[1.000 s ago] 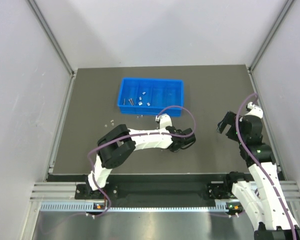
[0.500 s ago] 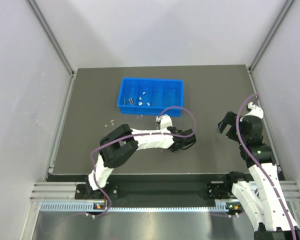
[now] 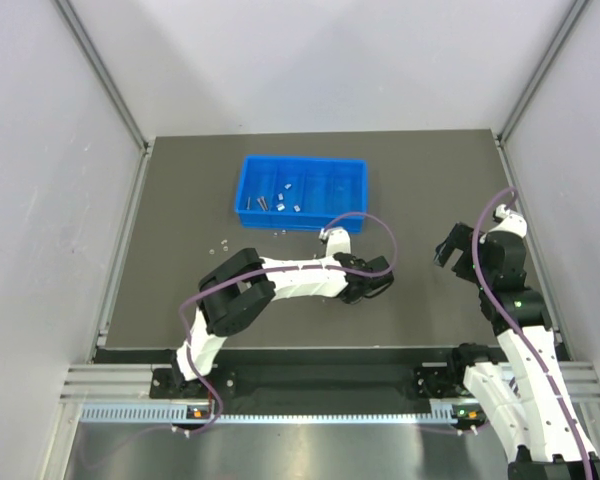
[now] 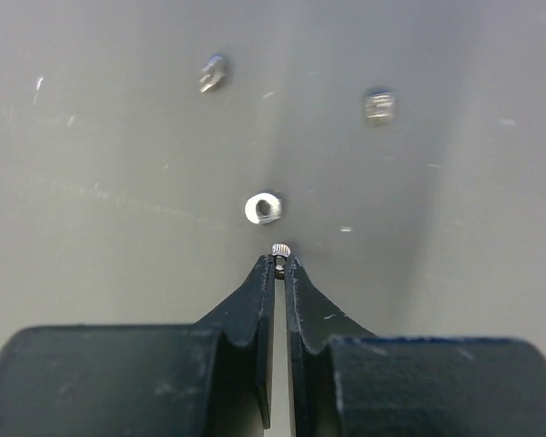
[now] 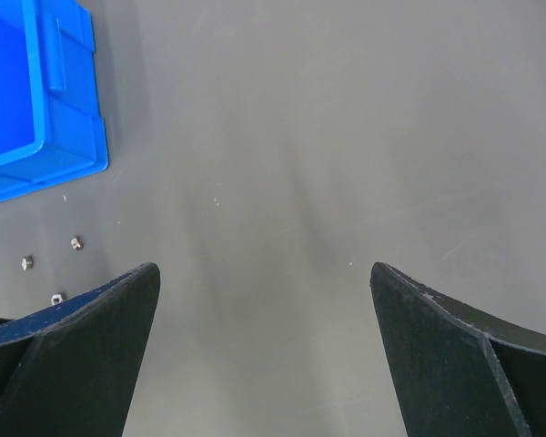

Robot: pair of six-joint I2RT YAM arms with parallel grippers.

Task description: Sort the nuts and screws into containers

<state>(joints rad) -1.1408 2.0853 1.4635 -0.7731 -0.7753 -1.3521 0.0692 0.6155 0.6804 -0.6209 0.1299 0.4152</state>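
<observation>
Sorting looks partly done: a handful of tiny fasteners point(image 3: 280, 204) lie in the left compartments of the blue tray point(image 3: 350, 188), whose right sections look bare. The left hand point(image 4: 280, 264) is pressed together on a tiny screw point(image 4: 280, 248), pinched at the very tips just beside a nut point(image 4: 263, 208) on the counter point(image 3: 430, 180), well apart from the tray and not yet carried there. Two more pieces point(image 4: 214, 73) lie beyond it, and loose bits point(image 3: 220, 241) sit near the tray's front wall. The right hand point(image 5: 264, 269) hangs spread wide, holding nothing. The counter is dark grey, matte and faintly scuffed; pale grey walls point(image 3: 330, 60) and aluminium rails point(image 3: 98, 60) enclose it
</observation>
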